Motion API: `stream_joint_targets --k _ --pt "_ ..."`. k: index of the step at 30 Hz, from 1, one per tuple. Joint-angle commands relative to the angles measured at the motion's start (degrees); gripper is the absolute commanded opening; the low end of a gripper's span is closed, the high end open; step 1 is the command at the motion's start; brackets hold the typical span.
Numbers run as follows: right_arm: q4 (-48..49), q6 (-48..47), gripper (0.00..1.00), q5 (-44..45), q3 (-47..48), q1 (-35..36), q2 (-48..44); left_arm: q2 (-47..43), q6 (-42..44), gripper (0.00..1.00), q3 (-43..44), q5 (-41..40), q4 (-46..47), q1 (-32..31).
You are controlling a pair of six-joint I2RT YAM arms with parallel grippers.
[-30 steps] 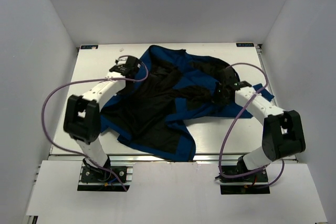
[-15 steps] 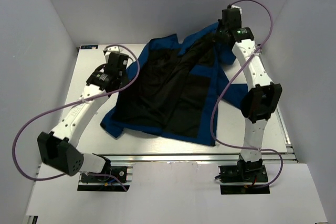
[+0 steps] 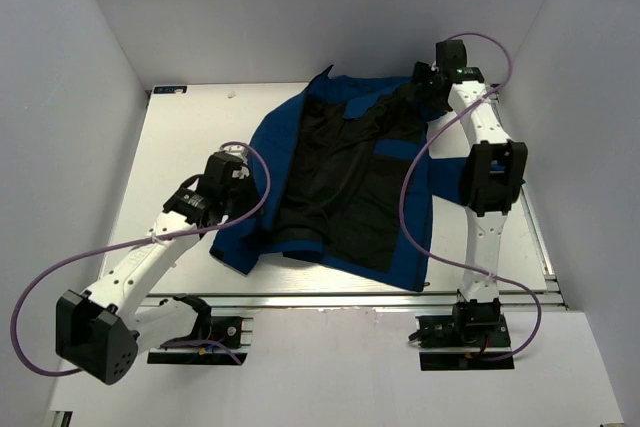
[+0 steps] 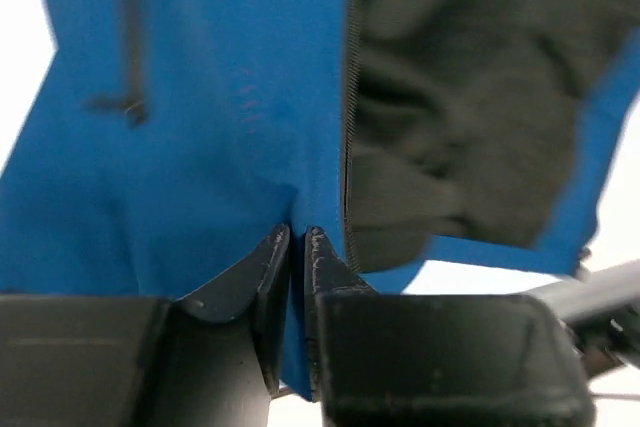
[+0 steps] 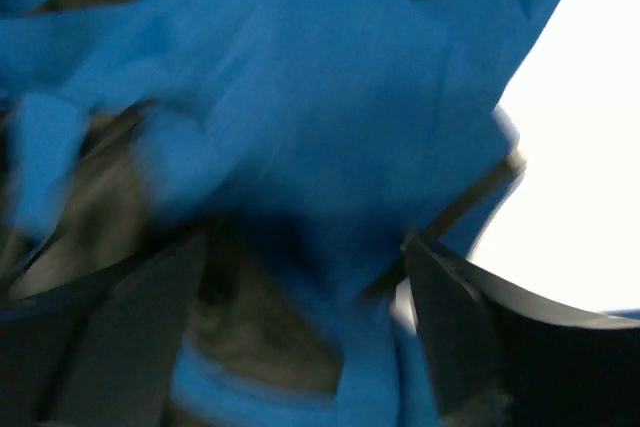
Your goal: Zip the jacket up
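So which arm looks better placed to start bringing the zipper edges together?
Left, probably: the left gripper pinches the jacket right beside its zipper line, while the right gripper stands open at the far right corner.

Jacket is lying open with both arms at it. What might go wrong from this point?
The left gripper pinches only a thin fold of the jacket beside the zipper edge, so the fabric may slip out. The right gripper is open over bunched blue fabric, so it may close on the wrong layer.
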Motion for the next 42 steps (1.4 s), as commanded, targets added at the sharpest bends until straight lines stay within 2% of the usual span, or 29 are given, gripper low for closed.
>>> stream_joint_targets --k 1,2,4,5,6,7,8,10,12,14,16,17,18,21,22,28,31,34,35,36,37,40,42 --pt "-1.32 -4.59 0.89 -2.48 -1.9 0.88 -15.35 -2.51 0.41 0.22 1.3 7.24 7.08 -2.47" --pt "-2.72 -4.69 0.89 -1.87 -5.91 0.88 -17.48 -2.25 0.59 0.27 1.57 6.9 7.34 -3.6" --pt "-5.53 -3.47 0.89 0.77 -12.95 0.79 -26.06 -1.98 1.12 0.28 1.84 7.59 8.04 -4.31" --pt "-6.16 -1.37 0.89 2.17 -22.82 0.88 -29.16 -1.72 1.03 0.28 1.75 8.55 9.18 -5.01" --pt "-6.25 0.22 0.89 2.71 -28.75 0.79 -32.85 -1.55 0.86 0.28 1.4 9.34 10.06 -5.54" --pt "-4.6 1.54 0.89 2.8 -34.9 0.88 -40.19 -1.46 0.77 0.27 1.13 10.22 12.42 -6.07" --pt "-3.28 4.16 0.89 1.58 -47.23 0.88 -43.92 -1.37 0.51 0.21 0.87 10.67 13.66 -7.64" --pt "0.58 5.85 0.89 -1.14 -58.37 0.88 -54.7 -0.67 -1.16 0.13 0.08 10.67 16.73 -9.49" --pt "2.35 8.66 0.89 -3.43 -71.7 0.88 -60.8 0.99 -1.51 0.12 -0.8 11.02 18.15 -13.35" --pt "2.45 10.33 0.89 -6.68 -80.52 0.88 -67.06 2.14 -2.13 0.11 -2.64 9.89 18.86 -17.23" --pt "2.19 12.0 0.89 -9.84 -85.21 0.96 -71.1 3.02 -3.27 0.1 -5.18 8.57 19.12 -18.81" --pt "2.79 12.45 0.89 -11.51 -87.49 1.31 -72.16 2.76 -3.8 0.13 -6.07 8.21 19.3 -19.34" --pt "3.15 13.58 0.89 -11.44 -91.61 1.4 -74.0 1.72 -4.76 0.32 -6.86 8.04 19.39 -19.43" --pt "4.73 14.56 0.89 -11.61 -95.68 1.58 -75.51 -1.27 -5.38 0.76 -8.27 5.76 19.39 -19.43" --pt "5.34 14.73 0.89 -12.14 -97.34 1.58 -75.42 -3.37 -5.38 0.98 -8.27 3.75 19.13 -19.43" --pt "11.32 17.28 0.87 -12.14 -100.61 4.74 -70.07 -6.38 -3.63 0.98 -5.64 -5.23 18.33 -19.43" --pt "15.01 19.12 0.8 -13.01 -101.67 7.37 -66.91 -4.19 -3.1 0.98 -3.36 -6.64 18.33 -19.35" --pt "17.9 20.88 0.52 -13.29 -101.32 9.66 -64.88 -0.15 -3.54 0.98 -1.24 -8.84 18.5 -19.35" --pt "18.53 21.41 0.26 -13.2 -100.88 9.84 -64.7 0.64 -3.45 0.98 -1.24 -9.28 19.12 -19.26" --pt "18.97 22.02 0.08 -12.76 -100.44 9.84 -64.87 2.13 -3.45 0.98 -1.68 -9.89 19.91 -19.26" --pt "18.28 22.29 0.0 -11.02 -99.74 9.75 -65.14 2.93 -3.45 0.98 -2.03 -9.72 22.09 -18.82" --pt "13.55 19.84 0.0 -6.37 -93.87 9.75 -66.63 6.79 -3.8 0.98 -3.35 -7.7 25.18 -16.72" --pt "4.42 17.39 0.0 2.94 -86.43 9.75 -67.77 9.95 -4.24 0.98 -3.79 -4.64 26.06 -14.7"
